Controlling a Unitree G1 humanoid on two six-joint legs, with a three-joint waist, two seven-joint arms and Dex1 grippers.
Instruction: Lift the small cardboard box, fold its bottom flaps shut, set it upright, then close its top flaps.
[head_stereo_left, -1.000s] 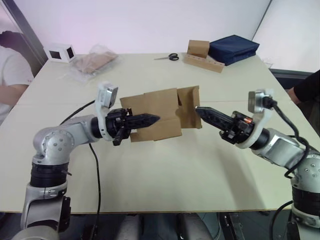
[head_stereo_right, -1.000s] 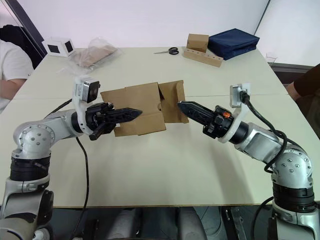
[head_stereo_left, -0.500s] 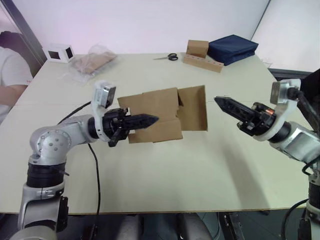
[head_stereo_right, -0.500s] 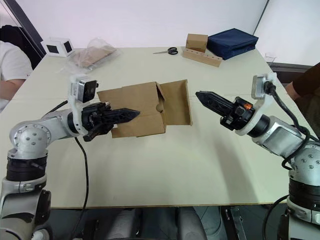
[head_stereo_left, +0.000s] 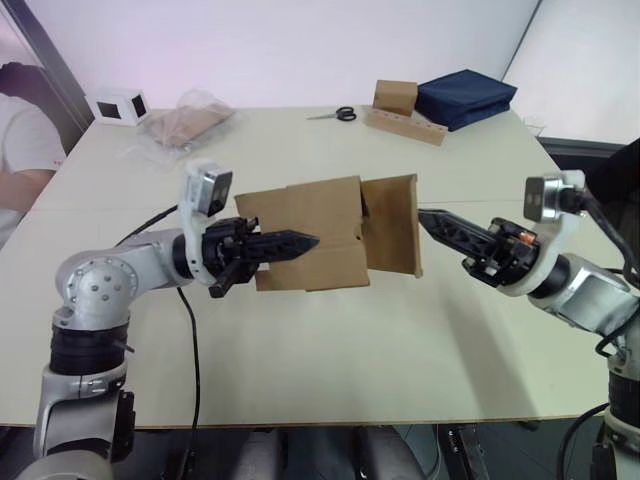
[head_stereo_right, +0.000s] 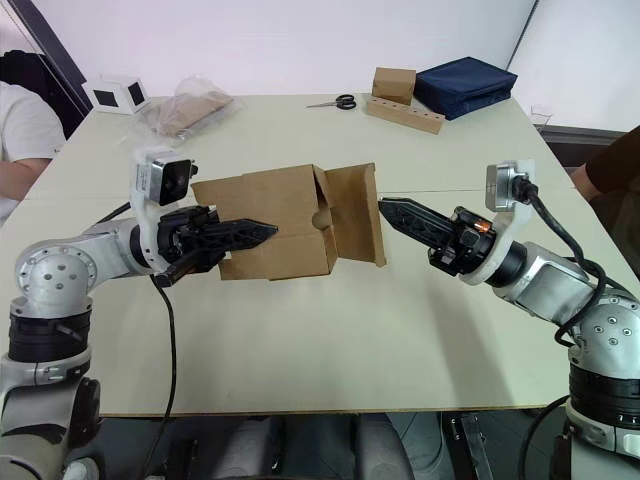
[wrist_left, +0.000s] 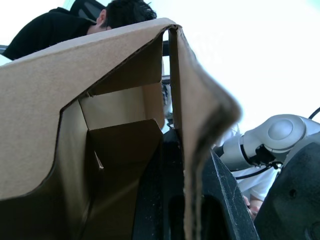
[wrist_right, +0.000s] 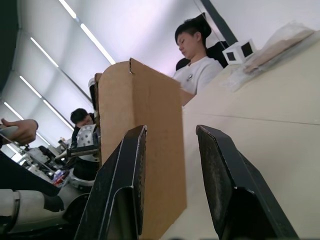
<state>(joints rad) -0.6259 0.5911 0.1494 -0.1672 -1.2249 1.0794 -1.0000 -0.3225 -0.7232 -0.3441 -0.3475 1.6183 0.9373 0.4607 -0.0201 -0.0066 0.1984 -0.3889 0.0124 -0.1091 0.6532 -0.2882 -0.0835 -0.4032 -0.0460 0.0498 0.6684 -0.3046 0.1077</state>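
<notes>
Cream table (head_stereo_left: 330, 340). Upper left: white cube (head_stereo_left: 120, 105), plastic bag (head_stereo_left: 185, 125). Upper centre: scissors (head_stereo_left: 337, 114). Upper right: cardboard strip (head_stereo_left: 405, 126), navy bag (head_stereo_left: 465, 97).

Unitree G1's arms: silver-grey rounded metal shells w/ black joint bands, black cables looping off each forearm. White camera block atop each wrist. Left gripper (head_stereo_left: 300, 241) & right gripper (head_stereo_left: 432, 220): two long black tapered fingers each; small orange light behind right fingers.

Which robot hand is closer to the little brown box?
Left. The left gripper is clamped on the small cardboard box, holding it above the table. The right gripper is open, just beside the box's side flap.
</notes>
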